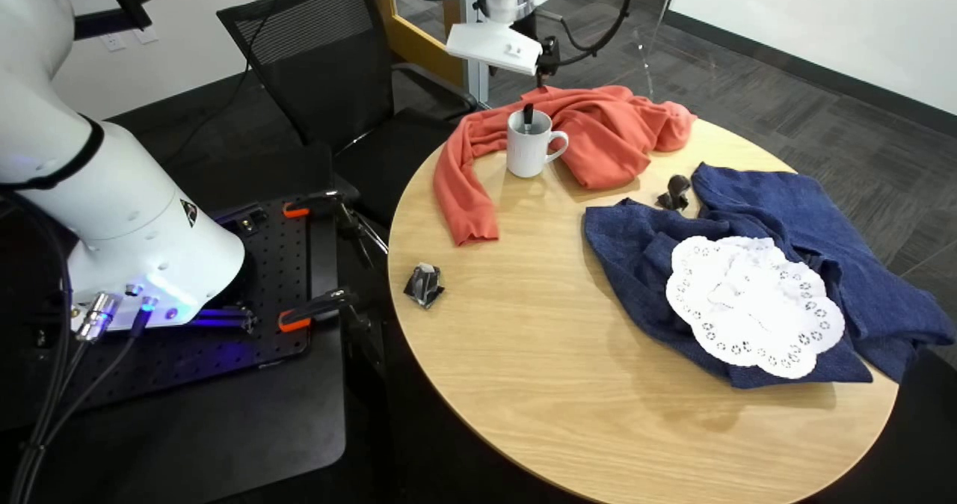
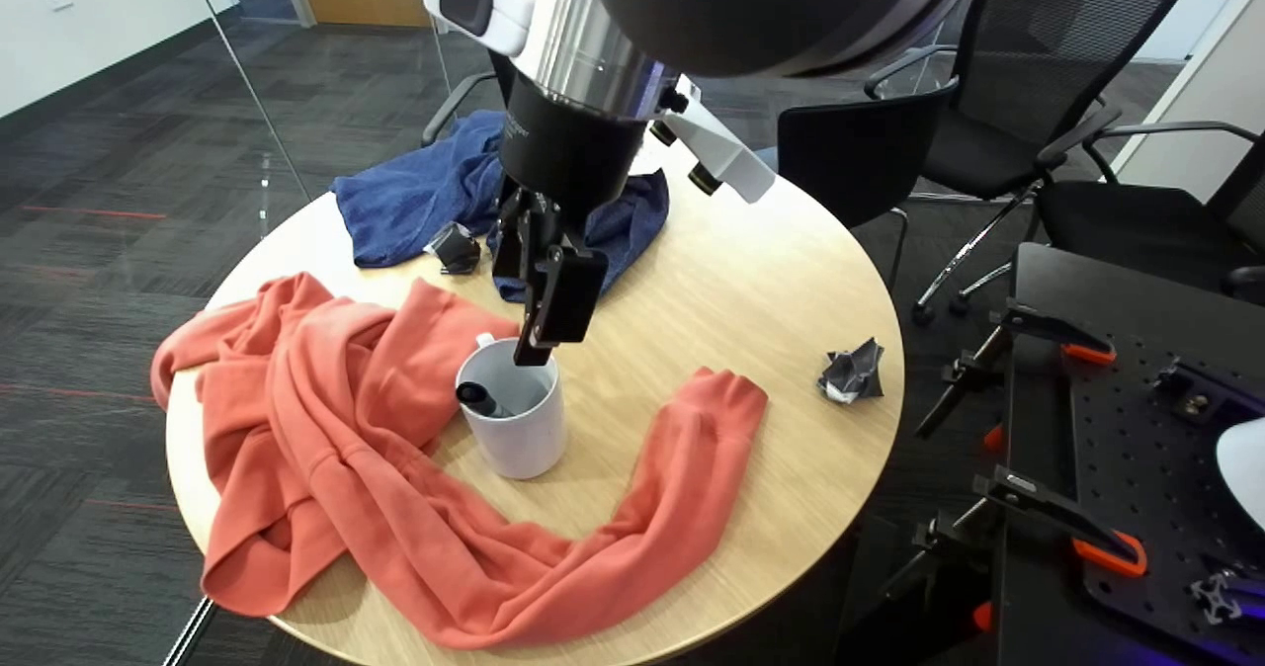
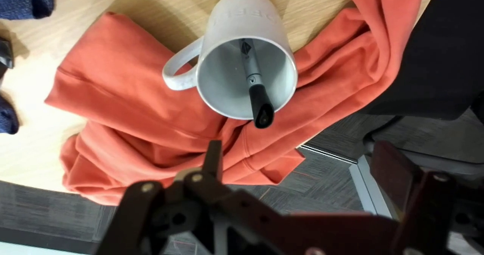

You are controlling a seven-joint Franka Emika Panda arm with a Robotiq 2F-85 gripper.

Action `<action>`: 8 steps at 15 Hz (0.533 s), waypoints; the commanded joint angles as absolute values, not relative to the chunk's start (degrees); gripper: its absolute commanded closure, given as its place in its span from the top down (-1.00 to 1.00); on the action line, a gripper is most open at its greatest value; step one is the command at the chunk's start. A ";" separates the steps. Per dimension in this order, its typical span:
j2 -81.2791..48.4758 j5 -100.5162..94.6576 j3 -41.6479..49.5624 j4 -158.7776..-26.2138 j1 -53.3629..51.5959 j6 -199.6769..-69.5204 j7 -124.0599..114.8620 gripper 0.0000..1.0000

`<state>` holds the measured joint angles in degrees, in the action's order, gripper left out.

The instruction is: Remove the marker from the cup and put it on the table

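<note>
My black two-fingered gripper (image 3: 300, 153) spread wide, white ceramic mug (image 3: 240, 22) on round tan wood table (image 1: 516, 347), slim grey-and-black marker (image 3: 250, 64) inside, leaning toward five o'clock in wrist view

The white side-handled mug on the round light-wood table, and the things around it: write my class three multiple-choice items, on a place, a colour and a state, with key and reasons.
1. Where is the slim black-and-grey marker, relative to the white mug?
A) Under it
B) Beside it
C) Inside it

2. What colour is the rumpled cloth beneath the round white lacy doily?
A) Dark blue
B) Yellow
C) Green

3. How does the black pincer stand?
A) Shut on the marker
B) Open
C) Shut on the mug

1: C, the wrist view shows it running down inside.
2: A, in an exterior view dark blue shows past the doily's edge.
3: B, its jaws stand apart in the wrist view.
</note>
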<state>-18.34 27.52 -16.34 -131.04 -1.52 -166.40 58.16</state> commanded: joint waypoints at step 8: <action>-22.75 15.65 -17.39 -130.16 -0.36 -167.89 49.74 1.00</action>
<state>-20.75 19.70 -16.97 -131.03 -0.72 -166.40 53.32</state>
